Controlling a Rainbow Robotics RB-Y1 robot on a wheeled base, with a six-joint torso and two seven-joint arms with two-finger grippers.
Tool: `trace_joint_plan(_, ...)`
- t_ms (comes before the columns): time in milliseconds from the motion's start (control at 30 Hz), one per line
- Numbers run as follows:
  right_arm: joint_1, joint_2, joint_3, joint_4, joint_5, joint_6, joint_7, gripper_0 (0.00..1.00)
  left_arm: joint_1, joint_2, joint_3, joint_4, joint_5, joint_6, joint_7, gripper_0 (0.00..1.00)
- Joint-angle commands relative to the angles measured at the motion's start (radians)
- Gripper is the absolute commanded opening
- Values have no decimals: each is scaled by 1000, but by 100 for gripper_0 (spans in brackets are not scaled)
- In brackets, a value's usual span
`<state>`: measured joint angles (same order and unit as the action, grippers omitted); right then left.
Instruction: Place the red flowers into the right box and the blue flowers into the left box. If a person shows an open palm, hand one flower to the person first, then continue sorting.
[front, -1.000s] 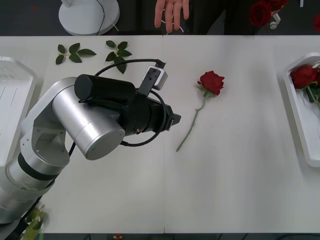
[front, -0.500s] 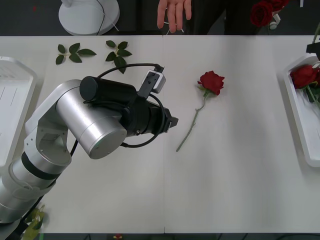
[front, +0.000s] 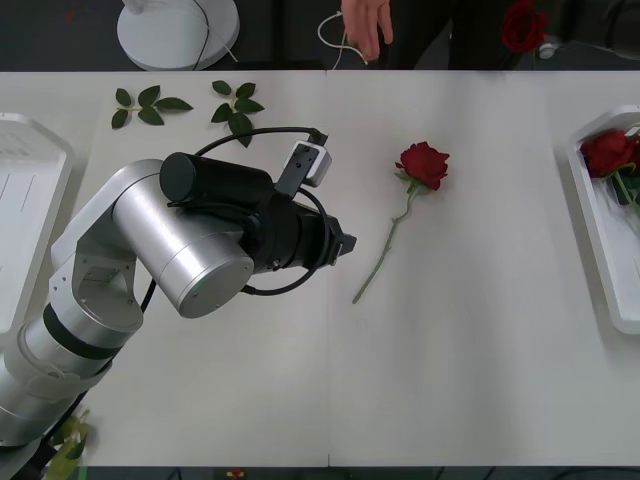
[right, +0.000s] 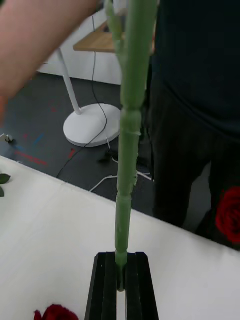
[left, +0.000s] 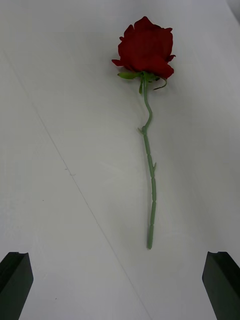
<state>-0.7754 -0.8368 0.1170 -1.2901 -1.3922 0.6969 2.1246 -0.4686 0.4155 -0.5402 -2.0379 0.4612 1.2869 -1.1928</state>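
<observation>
Between my right tool's (right: 121, 285) closed black fingers a green rose stem (right: 127, 130) stands clamped, raised toward the person (right: 200, 75) beyond the worktop's far edge, whose hand (front: 368, 22) hangs there. My left tool (front: 343, 242), fingers apart, faces the red rose (front: 423, 164) lying mid-worktop. Roses lie in the right box (front: 592, 235); handover and sorting remain.

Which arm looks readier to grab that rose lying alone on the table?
The left. Its tool is open and pointed at the rose, close to the stem's end. The right tool is already shut on another flower's stem, held up near the person's hand.
</observation>
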Motion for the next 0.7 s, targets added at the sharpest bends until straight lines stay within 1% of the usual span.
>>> trace_joint_plan(33, -128, 53, 43, 35, 9, -79, 86, 0, -28, 8, -14, -13, -6, -6, -8, 100)
trace_joint_plan(133, -191, 91, 101, 77, 10, -154, 140, 0, -28, 8, -14, -13, -6, -6, -8, 100)
trace_joint_plan(367, -308, 168, 210, 169, 28, -284, 169, 0, -28, 8, -14, -13, -6, -6, -8, 100)
trace_joint_plan(500, -372, 203, 254, 218, 93, -318, 179, 0, -28, 8, -14, -13, -6, -6, -8, 100)
trace_joint_plan(567, -395, 222, 256, 242, 116, -320, 179, 0, -28, 8, -14, -13, -6, -6, -8, 100)
trace_joint_plan(700, -418, 246, 256, 278, 121, -332, 186, 0, -28, 8, -14, -13, -6, -6, -8, 100)
